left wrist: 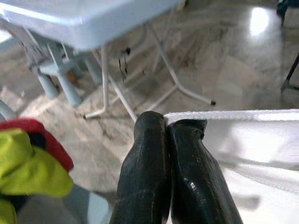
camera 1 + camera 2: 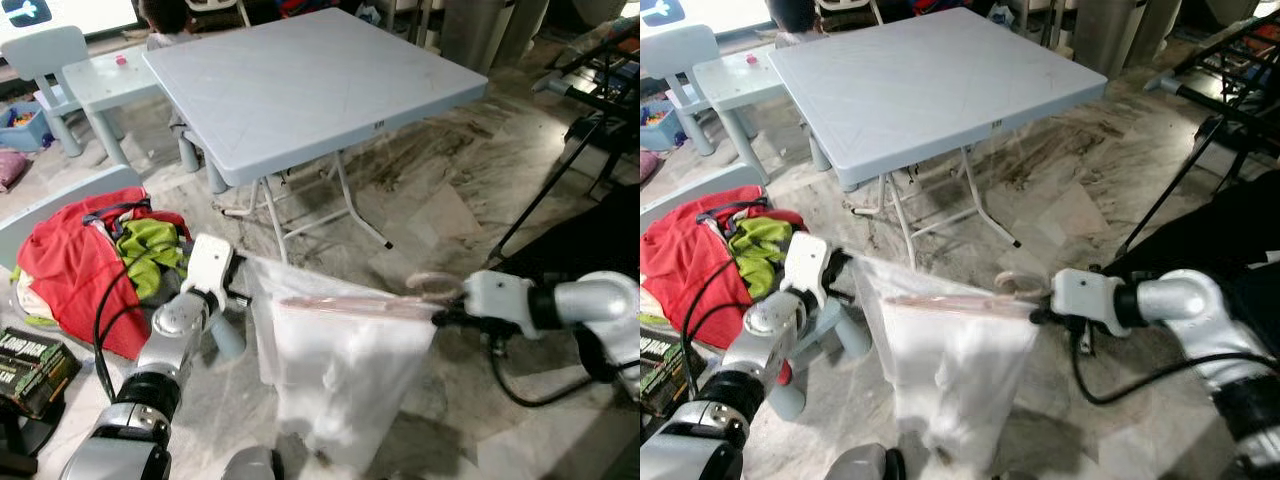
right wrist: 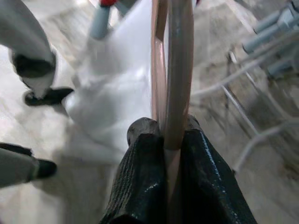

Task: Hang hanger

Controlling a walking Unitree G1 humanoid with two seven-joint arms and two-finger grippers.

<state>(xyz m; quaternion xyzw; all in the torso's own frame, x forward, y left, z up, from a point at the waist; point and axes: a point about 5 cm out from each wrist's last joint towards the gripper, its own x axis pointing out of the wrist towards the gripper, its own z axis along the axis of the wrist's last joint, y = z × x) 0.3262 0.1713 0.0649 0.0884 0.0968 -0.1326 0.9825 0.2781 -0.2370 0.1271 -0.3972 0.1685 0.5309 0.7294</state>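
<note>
- The right arm reaches in from the robot's right, forearm roughly level and pointing toward the robot's left, low above the marble floor (image 2: 430, 200).
- The right end effector (image 3: 164, 135) is clamped on the pinkish hanger (image 2: 360, 302); in the right wrist view its two black fingers (image 3: 145, 177) press on either side of the hanger's thin bar near the hook end.
- The hanger lies roughly horizontal between the two arms, with a white garment (image 2: 340, 380) draped over it and hanging down toward the floor.
- The left arm rises from the lower left, bent at the elbow, its wrist angled up and toward the garment's near upper corner.
- The left end effector (image 1: 167, 128) has its fingers pressed together, pinching the edge of the white garment at that corner.
- Beyond the arms stands a grey folding surface (image 2: 300, 80) on thin metal legs.
- A heap of red and green clothes (image 2: 100, 250) lies on the robot's left, just beside the left arm.
- A small pale chair (image 2: 45, 55) stands far back on the left.
</note>
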